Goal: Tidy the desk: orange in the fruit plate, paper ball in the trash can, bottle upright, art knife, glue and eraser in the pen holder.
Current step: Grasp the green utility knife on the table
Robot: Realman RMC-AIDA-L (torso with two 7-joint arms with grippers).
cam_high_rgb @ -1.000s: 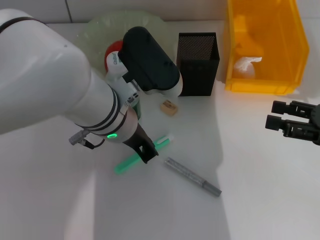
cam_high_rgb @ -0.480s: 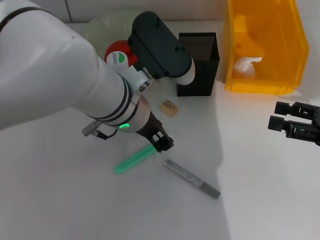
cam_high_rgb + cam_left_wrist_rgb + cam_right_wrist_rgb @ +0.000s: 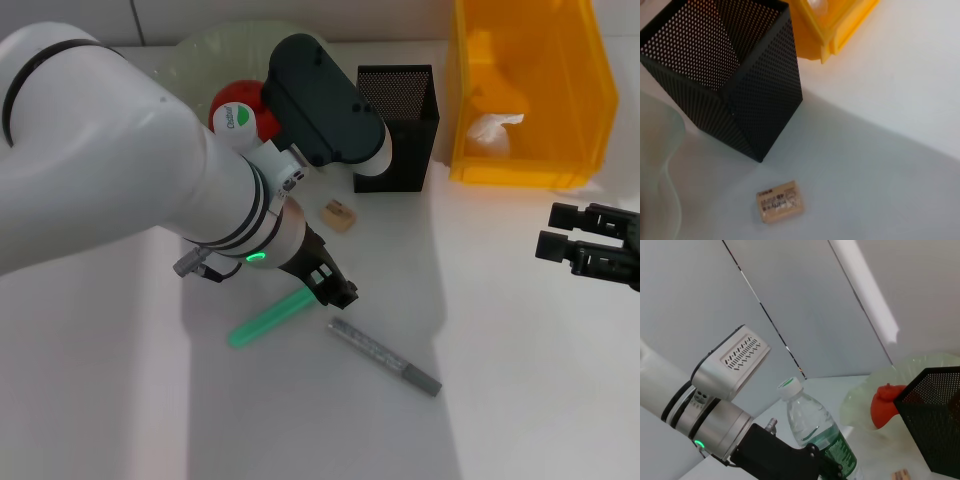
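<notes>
My left gripper (image 3: 335,290) hangs low over the desk (image 3: 500,330), above the upper end of the green glue stick (image 3: 268,320). The grey art knife (image 3: 385,356) lies just to its right. A tan eraser (image 3: 338,215) (image 3: 780,201) rests in front of the black mesh pen holder (image 3: 398,125) (image 3: 725,75). The bottle (image 3: 815,432) stands upright behind the left arm; only its cap (image 3: 238,120) shows in the head view. The orange (image 3: 235,98) (image 3: 885,402) sits in the fruit plate (image 3: 200,50) (image 3: 865,390). A paper ball (image 3: 492,128) lies in the yellow trash can (image 3: 560,90). My right gripper (image 3: 552,230) waits open at the right edge.
The big white left arm (image 3: 120,170) covers much of the desk's left side and hides most of the bottle. The pen holder stands between the fruit plate and the trash can (image 3: 840,25), close to both.
My left gripper has swung right, away from the bottle, and now covers the glue stick's upper end. The bottle cap has come more fully into sight. The right arm barely moved.
</notes>
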